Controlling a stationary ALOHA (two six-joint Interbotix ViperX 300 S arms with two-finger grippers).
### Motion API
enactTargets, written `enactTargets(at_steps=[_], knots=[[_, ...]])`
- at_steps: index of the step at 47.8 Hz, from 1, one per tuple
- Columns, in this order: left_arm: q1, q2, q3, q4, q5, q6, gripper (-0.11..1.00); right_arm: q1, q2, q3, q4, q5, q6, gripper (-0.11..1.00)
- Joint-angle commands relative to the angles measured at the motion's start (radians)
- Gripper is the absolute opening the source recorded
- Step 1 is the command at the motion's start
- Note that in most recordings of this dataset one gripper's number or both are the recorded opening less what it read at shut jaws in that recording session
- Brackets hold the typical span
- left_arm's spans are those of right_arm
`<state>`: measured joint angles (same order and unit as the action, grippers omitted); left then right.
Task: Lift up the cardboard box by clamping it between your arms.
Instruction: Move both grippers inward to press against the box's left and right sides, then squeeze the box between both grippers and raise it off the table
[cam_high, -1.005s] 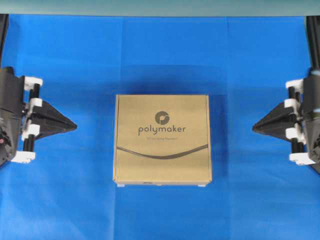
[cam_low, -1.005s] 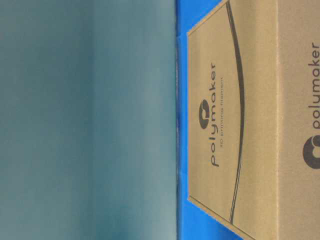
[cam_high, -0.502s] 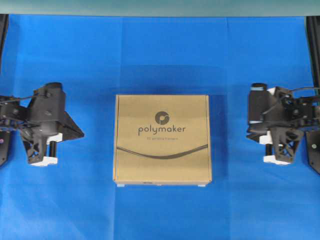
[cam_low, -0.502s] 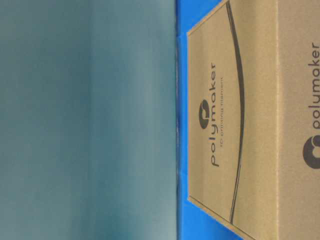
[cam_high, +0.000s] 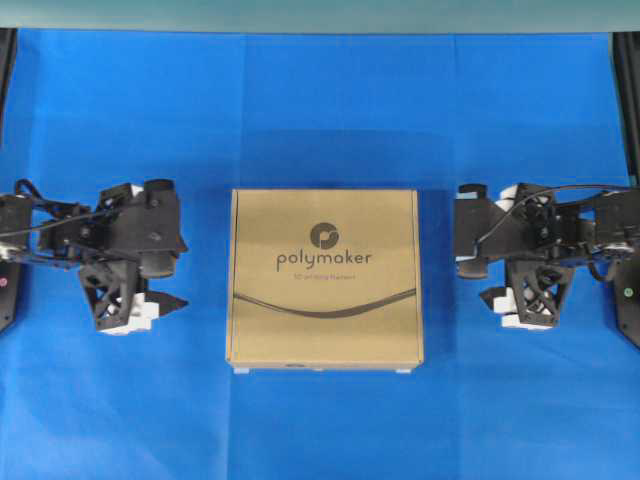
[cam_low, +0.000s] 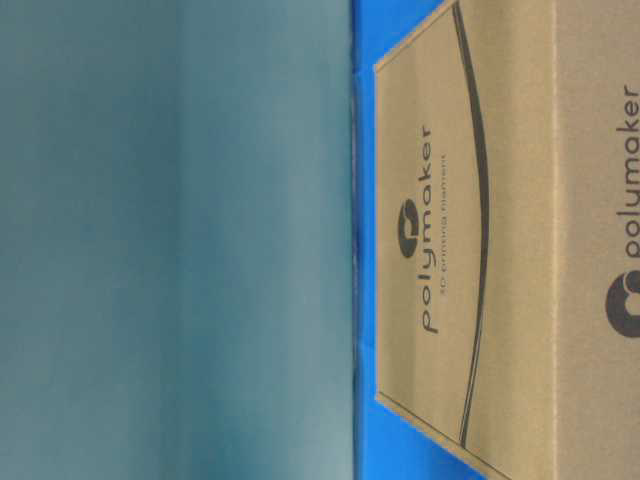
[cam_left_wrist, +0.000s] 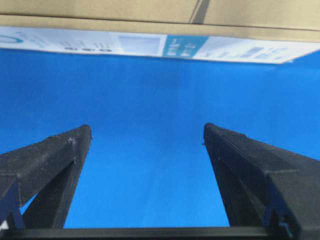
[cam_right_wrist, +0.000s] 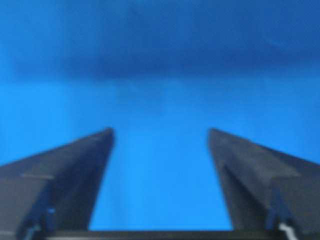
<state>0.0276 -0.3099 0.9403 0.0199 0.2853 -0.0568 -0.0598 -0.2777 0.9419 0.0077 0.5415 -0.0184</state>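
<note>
Cardboard box (cam_high: 325, 278) between left gripper (cam_high: 165, 270) and right gripper (cam_high: 478, 265)

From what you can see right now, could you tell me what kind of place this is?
Most likely a robotics lab test bench rather than a home or warehouse. A blue cloth covers the whole work surface, two black arms, left and right, flank it, and one cardboard box lies staged at its centre.

**Materials and surface finishes**

The cardboard box (cam_high: 325, 277) is matt brown card, smooth, with dark printed lettering; a glossy-looking white and teal paper label (cam_left_wrist: 150, 45) runs along one side. The desk (cam_high: 320, 110) is covered in matt blue cloth showing faint fold creases. The fingers (cam_left_wrist: 50, 165) of both grippers are matt black with a rough, grainy surface.
</note>
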Motion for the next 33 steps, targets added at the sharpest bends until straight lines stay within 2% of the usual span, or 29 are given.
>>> enactTargets(at_steps=[1, 15, 33], knots=[[0.003, 0.031, -0.032, 0.002, -0.014, 0.000, 0.88, -0.006, 0.014, -0.018, -0.003, -0.040, -0.014, 0.99], [0.006, 0.147, -0.107, 0.002, -0.021, 0.005, 0.88, -0.011, 0.106, -0.035, -0.003, -0.149, -0.017, 0.99], [0.008, 0.272, -0.202, 0.002, -0.021, 0.008, 0.88, -0.003, 0.239, -0.132, -0.003, -0.219, -0.023, 0.99]])
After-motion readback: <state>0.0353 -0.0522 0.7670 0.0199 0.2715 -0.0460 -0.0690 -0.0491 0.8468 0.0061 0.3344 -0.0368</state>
